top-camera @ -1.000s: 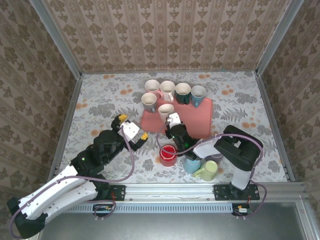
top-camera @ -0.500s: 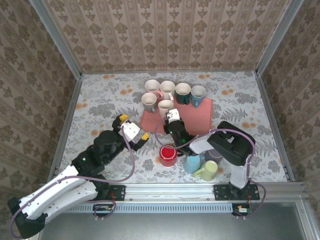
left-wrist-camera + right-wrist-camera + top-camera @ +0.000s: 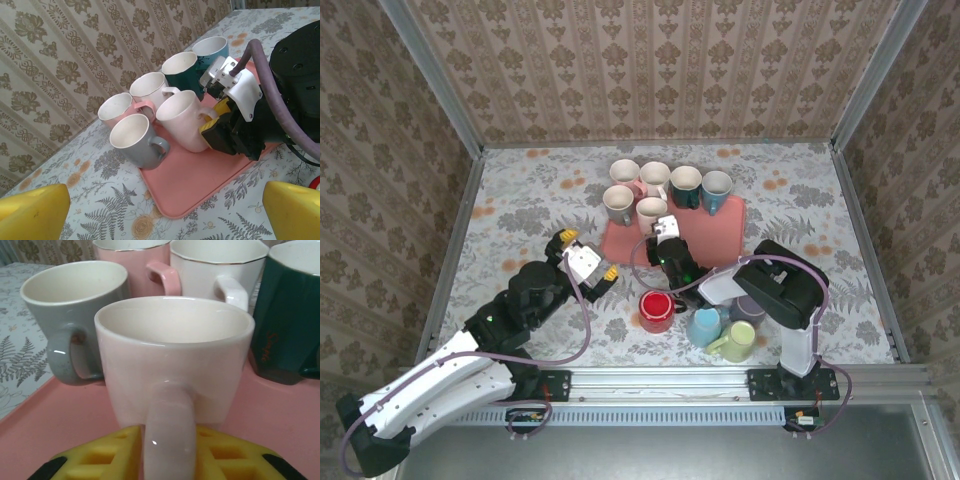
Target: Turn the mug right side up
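Clamping upright mug (image 3: pixel 172 365) by handle: right end effector (image 3: pixel 167 460)

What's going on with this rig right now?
The right gripper has its fingers closed on the handle of the pale pink mug. The mug stands mouth up on the pink tray, beside five other mugs that are also upright. The left gripper hangs open over the table, holding nothing. The mug looks righted but not yet released.
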Robot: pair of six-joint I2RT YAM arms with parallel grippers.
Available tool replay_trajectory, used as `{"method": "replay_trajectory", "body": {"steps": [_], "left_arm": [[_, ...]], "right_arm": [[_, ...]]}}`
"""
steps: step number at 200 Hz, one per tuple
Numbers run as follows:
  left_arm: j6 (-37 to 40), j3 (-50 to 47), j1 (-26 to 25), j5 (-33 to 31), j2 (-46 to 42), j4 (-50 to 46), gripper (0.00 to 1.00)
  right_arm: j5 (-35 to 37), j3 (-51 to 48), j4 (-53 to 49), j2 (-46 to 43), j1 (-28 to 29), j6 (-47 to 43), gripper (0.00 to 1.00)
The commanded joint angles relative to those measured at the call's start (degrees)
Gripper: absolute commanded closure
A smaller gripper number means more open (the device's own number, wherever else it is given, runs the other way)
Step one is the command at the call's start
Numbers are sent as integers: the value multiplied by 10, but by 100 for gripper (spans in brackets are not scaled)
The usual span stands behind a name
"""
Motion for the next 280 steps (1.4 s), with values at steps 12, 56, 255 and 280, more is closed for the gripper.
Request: {"method": "replay_trajectory", "body": {"steps": [12, 56, 255, 280], "left_arm": [[10, -7, 1, 12, -2, 18, 0], [12, -9, 3, 13, -1, 21, 0], [11, -11, 4, 1, 8, 26, 0], [9, -11, 6, 4, 8, 27, 0]], "right_arm": [[-26, 5, -9, 13, -7, 12, 65], [-38, 16, -25, 15, -17, 18, 66], [-115, 66, -81, -5, -49, 30, 53], [-124, 48, -100, -60, -49, 15, 44]]}}
